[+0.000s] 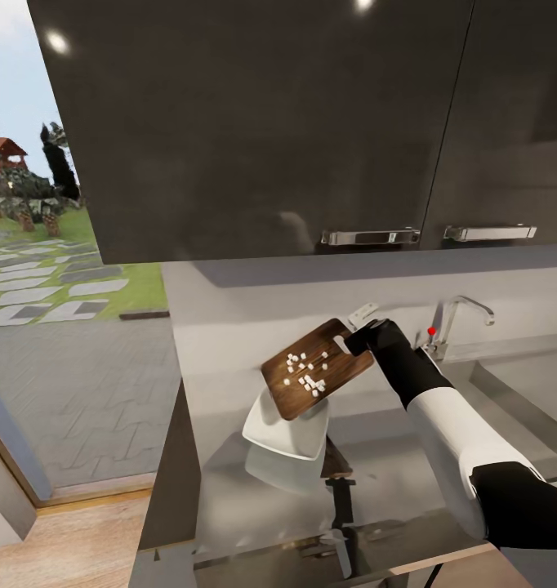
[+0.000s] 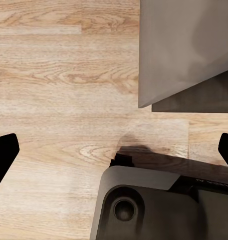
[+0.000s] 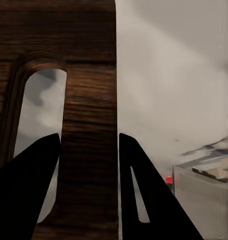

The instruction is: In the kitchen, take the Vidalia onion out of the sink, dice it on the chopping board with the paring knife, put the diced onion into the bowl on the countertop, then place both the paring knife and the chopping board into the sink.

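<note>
Down at my left, my left pincer hung over pale wooden floor, its two dark fingers spread wide apart and nothing between them; a grey cabinet corner and part of my own dark base lay below it.

Further right, in the head view, the white bowl sat on the grey countertop, near its left end and close to the back wall. Above it, tilted down toward the bowl, I held the chopping board, its lower corner overlapping the bowl's rim. Small white onion dice were scattered over the board's face.

My right arm reached forward and up from the lower right, forearm straight, wrist bent left, and my right pincer was clamped on the board's handle end. The wrist camera showed both fingers pinching the strip of wood beside the slot hole.

Right of my hand stood the chrome faucet with its red dot, at the sink, whose steel surround ran along the bench toward its right edge.
</note>
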### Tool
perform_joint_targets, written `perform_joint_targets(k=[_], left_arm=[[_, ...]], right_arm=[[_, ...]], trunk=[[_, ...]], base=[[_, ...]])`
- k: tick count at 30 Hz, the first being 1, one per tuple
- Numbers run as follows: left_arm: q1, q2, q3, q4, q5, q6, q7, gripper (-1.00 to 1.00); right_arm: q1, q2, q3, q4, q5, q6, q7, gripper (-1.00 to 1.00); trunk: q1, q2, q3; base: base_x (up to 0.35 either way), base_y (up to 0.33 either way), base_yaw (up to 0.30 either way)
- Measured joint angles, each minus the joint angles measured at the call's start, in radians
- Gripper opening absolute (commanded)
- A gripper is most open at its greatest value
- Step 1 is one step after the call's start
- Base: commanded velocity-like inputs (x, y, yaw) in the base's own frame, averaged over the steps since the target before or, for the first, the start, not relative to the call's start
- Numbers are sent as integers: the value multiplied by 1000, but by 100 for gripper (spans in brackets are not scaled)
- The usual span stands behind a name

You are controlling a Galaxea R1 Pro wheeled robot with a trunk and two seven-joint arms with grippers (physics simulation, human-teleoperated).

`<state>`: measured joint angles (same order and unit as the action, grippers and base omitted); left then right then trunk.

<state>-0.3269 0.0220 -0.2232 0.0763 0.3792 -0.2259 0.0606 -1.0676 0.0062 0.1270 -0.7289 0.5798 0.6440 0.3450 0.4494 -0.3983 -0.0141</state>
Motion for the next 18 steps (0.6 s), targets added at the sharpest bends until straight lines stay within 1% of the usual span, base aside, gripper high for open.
perform_joint_targets(k=[3,5,9,18], left_arm=[[0,0,0,0,0,0,0,100],[0,0,0,0,0,0,0,100],[0,0,0,0,0,0,0,100],[0,0,0,0,0,0,0,100]], right_arm=[[0,2,-1,0,38,0,0,-100],[-1,3,-2,0,49,0,0,-100],[0,2,-2,0,56,0,0,-100],[-1,3,-2,0,57,0,0,-100]], trunk=[[0,0,0],[0,0,0],[0,0,0],[0,0,0]], base=[[0,0,0],[0,0,0],[0,0,0],[0,0,0]])
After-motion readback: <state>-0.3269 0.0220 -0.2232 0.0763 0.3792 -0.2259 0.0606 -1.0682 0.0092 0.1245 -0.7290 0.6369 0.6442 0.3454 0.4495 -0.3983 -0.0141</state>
